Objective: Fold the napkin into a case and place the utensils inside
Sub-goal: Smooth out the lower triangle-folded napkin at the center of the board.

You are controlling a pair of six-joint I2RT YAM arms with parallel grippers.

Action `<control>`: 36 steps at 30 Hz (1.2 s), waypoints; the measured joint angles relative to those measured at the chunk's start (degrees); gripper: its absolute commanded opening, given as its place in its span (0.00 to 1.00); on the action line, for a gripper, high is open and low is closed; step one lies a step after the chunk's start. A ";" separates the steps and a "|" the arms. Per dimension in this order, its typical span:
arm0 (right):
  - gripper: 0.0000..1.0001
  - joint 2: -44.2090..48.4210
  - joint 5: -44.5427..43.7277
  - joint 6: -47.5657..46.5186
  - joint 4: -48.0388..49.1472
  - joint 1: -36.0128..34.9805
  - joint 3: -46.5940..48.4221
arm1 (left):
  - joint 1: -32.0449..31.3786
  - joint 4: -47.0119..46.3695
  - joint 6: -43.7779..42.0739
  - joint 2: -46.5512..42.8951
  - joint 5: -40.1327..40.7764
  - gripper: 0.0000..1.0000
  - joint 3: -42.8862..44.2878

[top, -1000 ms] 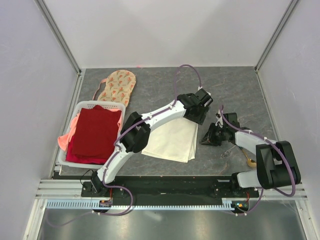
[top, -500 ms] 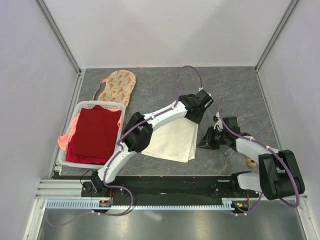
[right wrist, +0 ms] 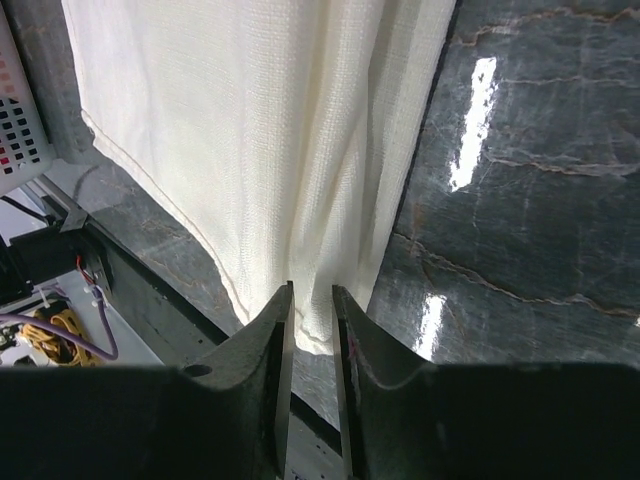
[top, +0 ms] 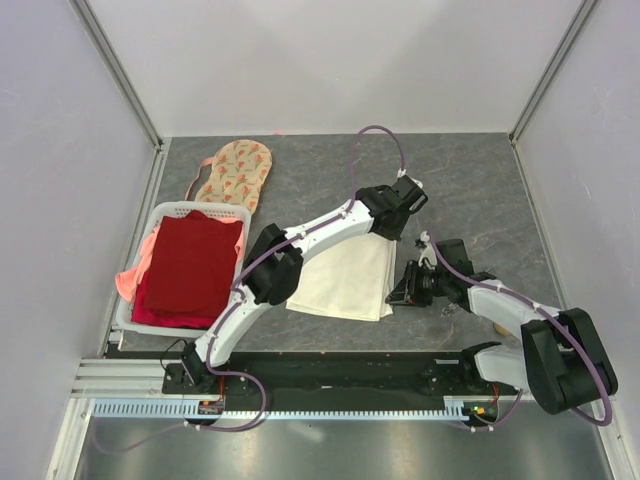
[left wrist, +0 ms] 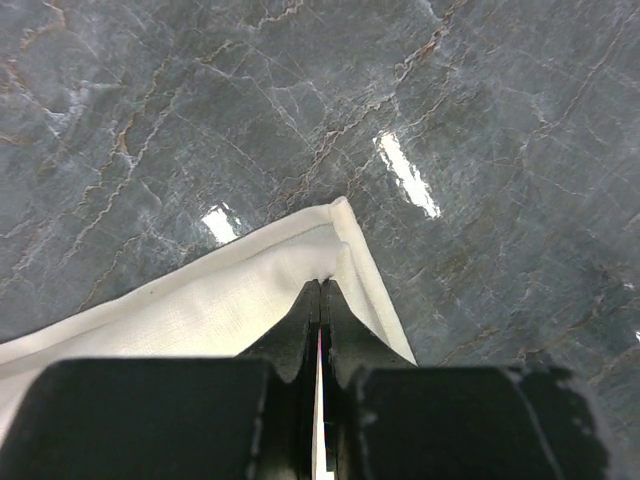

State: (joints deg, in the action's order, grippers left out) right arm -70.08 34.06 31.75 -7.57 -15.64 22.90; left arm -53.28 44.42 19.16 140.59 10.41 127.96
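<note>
Pinching the napkin (left wrist: 200,300) corner: left claw (left wrist: 320,286); right claw (right wrist: 312,293), narrowly parted, straddles its edge.

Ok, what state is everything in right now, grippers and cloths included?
Napkin: lying flat, far corner pinched.
Left gripper: shut on the napkin's far corner.
Right gripper: slightly open, astride the napkin's near corner.
Red cloth: folded in the basket.
Floral cloth: lying flat beyond the basket.

The napkin (right wrist: 250,130) runs off both wrist views; the utensils seem only partly hidden under the right arm (top: 492,298).
</note>
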 measured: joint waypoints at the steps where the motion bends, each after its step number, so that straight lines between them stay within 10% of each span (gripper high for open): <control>1: 0.28 0.15 -0.04 0.02 0.00 0.00 0.00 | 0.00 -0.02 0.00 -0.33 0.02 0.02 -0.09; 20: 0.26 -1.66 0.44 2.95 6.97 -0.11 -3.96 | 0.81 -0.24 0.04 -7.58 -0.09 0.02 -2.03; 36: 0.66 6.88 1.77 3.37 3.39 3.98 -2.84 | 0.87 -0.33 0.09 -7.58 -1.68 0.02 -2.03</control>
State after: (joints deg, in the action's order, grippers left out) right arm -63.20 35.83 35.11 -4.19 -11.66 20.05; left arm -52.40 44.10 19.25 133.01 8.73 125.93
